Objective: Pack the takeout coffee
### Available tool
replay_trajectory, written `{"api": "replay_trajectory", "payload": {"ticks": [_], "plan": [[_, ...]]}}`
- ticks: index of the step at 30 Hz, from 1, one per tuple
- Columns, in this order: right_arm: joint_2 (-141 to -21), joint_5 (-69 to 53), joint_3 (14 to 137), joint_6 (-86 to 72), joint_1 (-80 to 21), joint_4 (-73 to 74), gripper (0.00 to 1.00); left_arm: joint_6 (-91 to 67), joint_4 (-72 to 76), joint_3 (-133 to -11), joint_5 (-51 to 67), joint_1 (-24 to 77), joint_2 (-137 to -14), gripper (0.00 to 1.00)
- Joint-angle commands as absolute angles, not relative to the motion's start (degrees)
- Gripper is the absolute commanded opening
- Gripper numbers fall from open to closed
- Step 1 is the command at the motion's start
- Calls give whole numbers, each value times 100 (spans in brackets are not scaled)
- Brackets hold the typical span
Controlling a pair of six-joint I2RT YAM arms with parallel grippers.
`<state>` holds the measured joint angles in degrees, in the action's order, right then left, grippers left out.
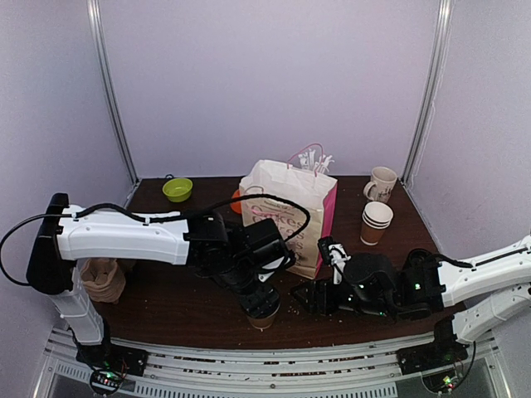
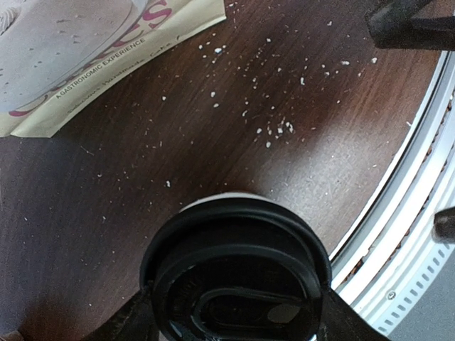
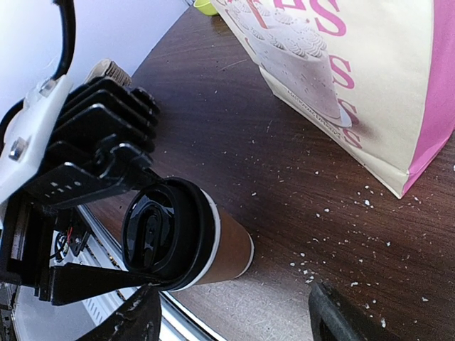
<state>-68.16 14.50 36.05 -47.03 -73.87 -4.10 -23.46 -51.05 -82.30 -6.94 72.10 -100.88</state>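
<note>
The takeout coffee (image 1: 262,318) is a brown kraft cup with a white rim and a black lid (image 2: 238,273). It stands upright near the table's front edge, in front of the white and pink paper bag (image 1: 290,211). My left gripper (image 1: 259,300) comes down from above, and its two fingers (image 2: 131,320) press the lid's sides. In the right wrist view the cup (image 3: 227,245) shows with the left gripper's fingers closed around its lid. My right gripper (image 1: 311,297) is open and empty, low over the table just right of the cup.
The bag stands open with its handles up and also shows in the right wrist view (image 3: 370,78). A stack of kraft cups (image 1: 376,222) and a cream mug (image 1: 382,184) stand back right. A green bowl (image 1: 177,189) sits back left. A brown paper object (image 1: 101,280) is at the left. Crumbs litter the tabletop (image 2: 277,128).
</note>
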Motion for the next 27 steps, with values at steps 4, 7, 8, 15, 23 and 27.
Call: {"api": "replay_trajectory", "payload": {"ticks": [4,7,8,15,23,27], "plan": [[-6829,1461,3536,-4783,-7351,-492,73,-2321,-5118,-8418,-619,7181,-10083,72],[-6844,1432,3503,-4801,-7356,-508,73,-2313,-5063,-8419,-572,7181,-10113,72],[-6858,1412,3495,-4806,-7356,-521,73,-2300,-5056,-8413,-564,7181,-10127,72],[-6993,1105,3430,-5001,-7287,-829,73,-2285,-5001,-8312,-458,7181,-10165,77],[-7255,689,3442,-5133,-7198,-1139,74,-2294,-4893,-8176,-434,7181,-10133,80],[-7427,441,3455,-5242,-7145,-1342,74,-2290,-4856,-8174,-407,7181,-10117,81]]}}
